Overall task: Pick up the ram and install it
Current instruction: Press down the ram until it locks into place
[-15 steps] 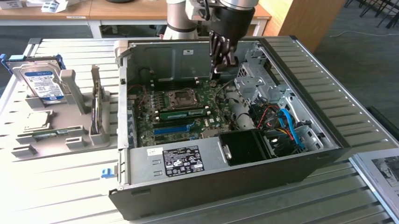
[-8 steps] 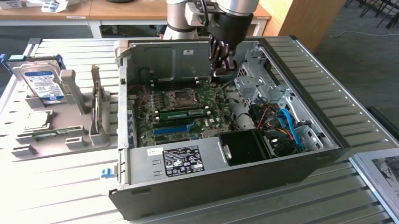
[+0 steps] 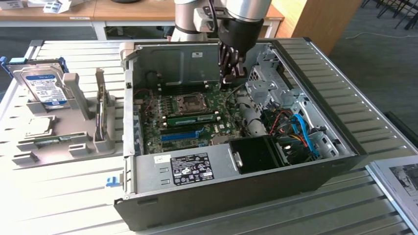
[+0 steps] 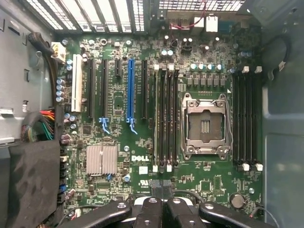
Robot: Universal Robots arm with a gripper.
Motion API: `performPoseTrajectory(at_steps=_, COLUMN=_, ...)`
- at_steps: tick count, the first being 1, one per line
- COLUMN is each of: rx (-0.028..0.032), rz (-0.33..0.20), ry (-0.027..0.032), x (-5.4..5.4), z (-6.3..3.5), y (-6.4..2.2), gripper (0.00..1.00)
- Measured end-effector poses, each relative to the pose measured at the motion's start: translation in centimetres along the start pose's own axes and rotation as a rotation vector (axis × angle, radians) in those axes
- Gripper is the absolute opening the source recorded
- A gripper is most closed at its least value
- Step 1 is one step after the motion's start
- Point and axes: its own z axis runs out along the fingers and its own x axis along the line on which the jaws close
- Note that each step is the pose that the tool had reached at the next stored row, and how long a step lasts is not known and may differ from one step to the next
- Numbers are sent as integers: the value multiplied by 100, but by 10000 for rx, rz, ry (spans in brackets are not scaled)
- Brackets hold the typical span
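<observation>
Jaws clenched on nothing, our gripper (image 3: 230,77) hovers near the CPU socket (image 3: 191,102). Beside the socket, the ram (image 3: 193,119) seems light, stiff and fragile, so we'd grip its edges.

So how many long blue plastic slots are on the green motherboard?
1. The long blue plastic slot lies between two black slots on the green motherboard; its covered edges could hide another.
</observation>
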Motion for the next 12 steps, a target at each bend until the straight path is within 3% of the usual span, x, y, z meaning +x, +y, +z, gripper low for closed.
performPoseTrajectory(at_steps=12, rx=0, rz=0, ry=0, x=6, z=148, y=-7, gripper=10)
